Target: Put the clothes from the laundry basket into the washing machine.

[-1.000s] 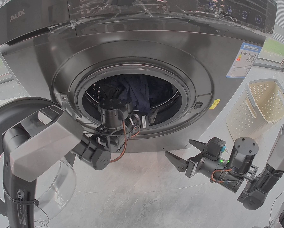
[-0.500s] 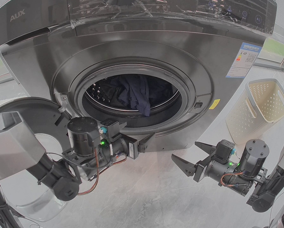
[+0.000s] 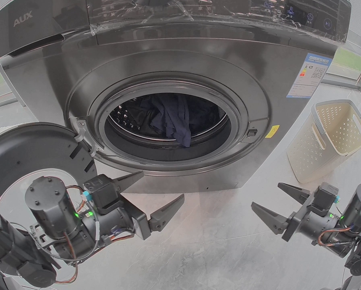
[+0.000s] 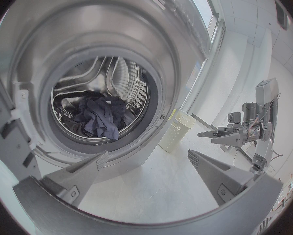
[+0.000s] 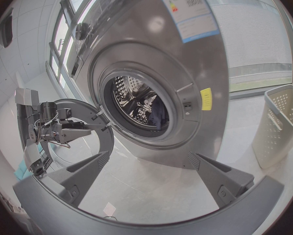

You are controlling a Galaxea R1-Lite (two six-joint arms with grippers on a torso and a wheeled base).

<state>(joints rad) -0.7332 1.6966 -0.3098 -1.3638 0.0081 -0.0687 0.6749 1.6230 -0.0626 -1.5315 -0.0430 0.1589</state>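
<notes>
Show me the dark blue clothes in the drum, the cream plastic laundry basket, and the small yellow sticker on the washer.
dark blue clothes [image 3: 173,117]: head view, on the bunched middle fold.
cream plastic laundry basket [image 3: 309,152]: head view, on its perforated side wall.
small yellow sticker [image 3: 272,131]: head view, on its centre.

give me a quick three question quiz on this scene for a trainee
1. True or false: the left gripper holds a garment.
2. The basket stands on which side of the washer? A) left B) right C) on top
3. Fill in: the dark clothes lie in the ____.
Key: 1 false, it is open and empty; 2 B; 3 drum.
</notes>
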